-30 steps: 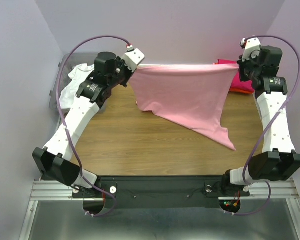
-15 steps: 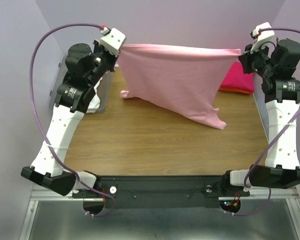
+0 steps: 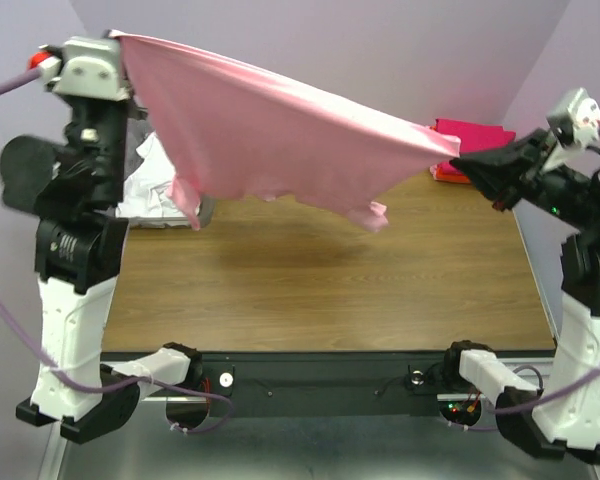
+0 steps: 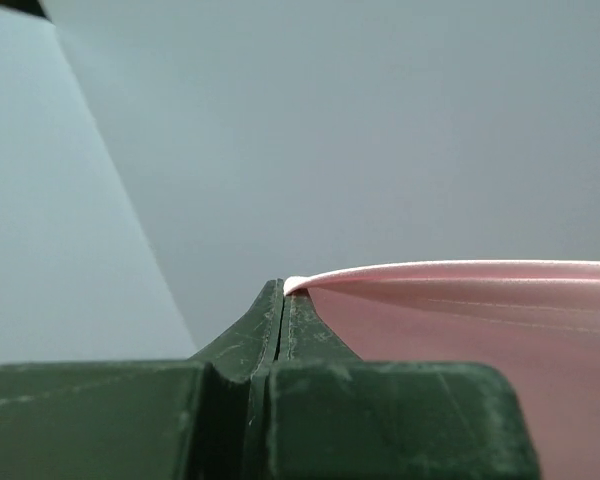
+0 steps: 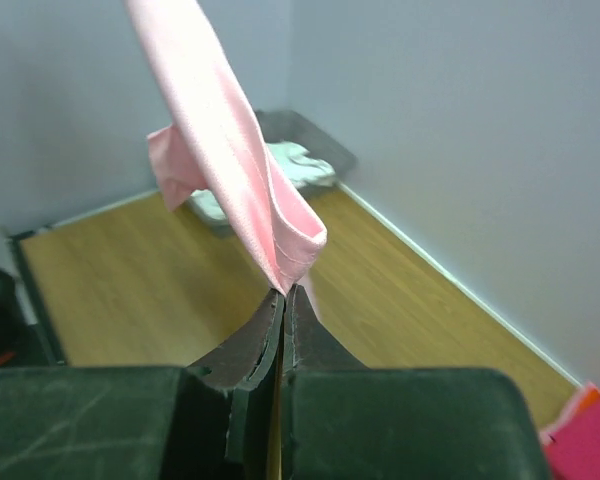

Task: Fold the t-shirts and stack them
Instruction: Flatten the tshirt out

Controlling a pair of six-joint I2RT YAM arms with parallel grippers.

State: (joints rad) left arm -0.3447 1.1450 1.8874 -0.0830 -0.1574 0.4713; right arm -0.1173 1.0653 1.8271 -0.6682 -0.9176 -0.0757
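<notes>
- Holding the pink tee spread in the air above the table, seemingly clear of the wood; probably to shake it flat before laying it down for folding.
- Pinching one top corner with the left gripper, jaws clamped tight on the fabric, raised high over the table's left edge.
- Pinching the opposite corner with the right gripper, jaws likewise closed on a fold of cloth, lower, over the table's right edge; hence the slanted top edge.
- Pulled apart to keep that top edge taut, with a sleeve and the hem dangling over the table's middle.
- Waiting at the table's far left corner: white tee, crumpled in the bin.
- Resting at the table's far right corner: folded stack, magenta on top, the likely place for this one.
</notes>
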